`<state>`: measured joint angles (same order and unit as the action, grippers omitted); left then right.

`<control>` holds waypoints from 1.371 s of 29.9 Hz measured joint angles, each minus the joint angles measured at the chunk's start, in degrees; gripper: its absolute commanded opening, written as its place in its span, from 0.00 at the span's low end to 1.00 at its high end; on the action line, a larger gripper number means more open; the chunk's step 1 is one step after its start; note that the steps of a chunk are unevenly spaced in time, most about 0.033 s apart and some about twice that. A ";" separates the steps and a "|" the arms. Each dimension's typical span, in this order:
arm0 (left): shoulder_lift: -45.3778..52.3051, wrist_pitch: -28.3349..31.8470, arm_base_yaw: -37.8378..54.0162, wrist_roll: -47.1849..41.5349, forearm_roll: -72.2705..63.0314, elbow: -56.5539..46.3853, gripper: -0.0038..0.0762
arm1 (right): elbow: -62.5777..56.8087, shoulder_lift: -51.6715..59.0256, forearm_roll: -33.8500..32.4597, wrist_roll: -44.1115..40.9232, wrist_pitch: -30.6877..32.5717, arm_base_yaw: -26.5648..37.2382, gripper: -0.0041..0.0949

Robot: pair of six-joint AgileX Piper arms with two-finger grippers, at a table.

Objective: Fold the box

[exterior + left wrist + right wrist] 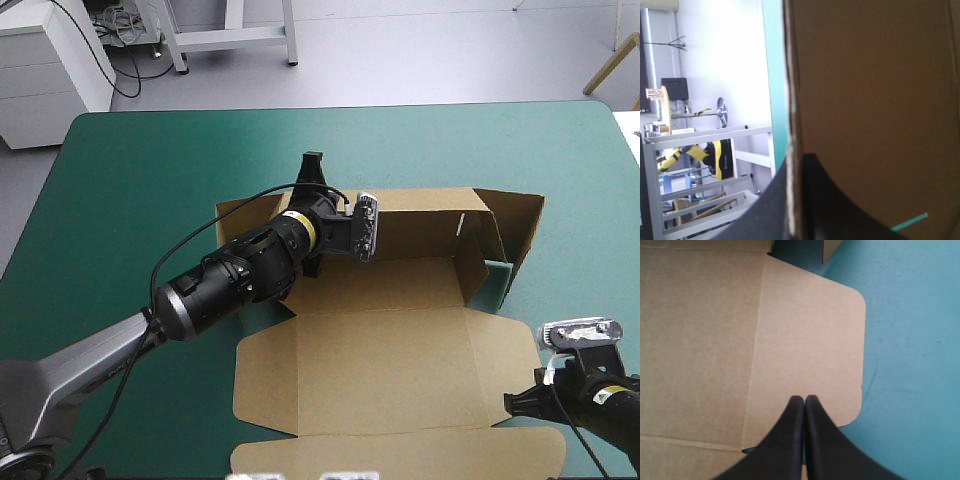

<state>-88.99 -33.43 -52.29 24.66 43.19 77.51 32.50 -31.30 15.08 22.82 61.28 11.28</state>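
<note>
Cardboard, brown, cut as a creased sheet, forms the box [400, 330], lying from centre toward 4 o'clock on the teal-green counter [150, 160], far wall and its end flaps raised, near panels flat. It looks light, stiff across panels but hinging at creases, and likely to slide; best pinched by a thin edge near a crease. The left gripper [795, 165] clamps its black fingers on the raised wall's edge at the box's 11 o'clock side. The right gripper [804, 399], fingers pressed together and empty, hangs over the rounded flap at 4 o'clock.
</note>
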 measured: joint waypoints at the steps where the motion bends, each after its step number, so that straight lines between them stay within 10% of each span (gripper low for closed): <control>1: -0.02 0.30 0.00 -0.20 0.71 0.00 0.04 | 0.00 0.00 0.00 0.00 0.00 0.00 0.02; 21: -1.34 2.88 -3.80 -45.07 52.55 -15.58 0.04 | -0.05 0.00 -0.50 1.65 -1.51 0.00 0.04; 33: -1.29 2.23 -4.00 -50.02 54.68 -16.16 0.04 | -0.23 0.00 -0.46 -2.14 -2.39 0.00 0.74; 41: -1.29 2.01 -4.00 -50.80 54.68 -16.18 0.04 | -0.23 0.00 0.31 -4.14 -3.52 0.00 0.75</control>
<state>-90.27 -31.42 -56.29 -26.14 97.86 61.33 32.27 -31.30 15.39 18.68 57.76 11.28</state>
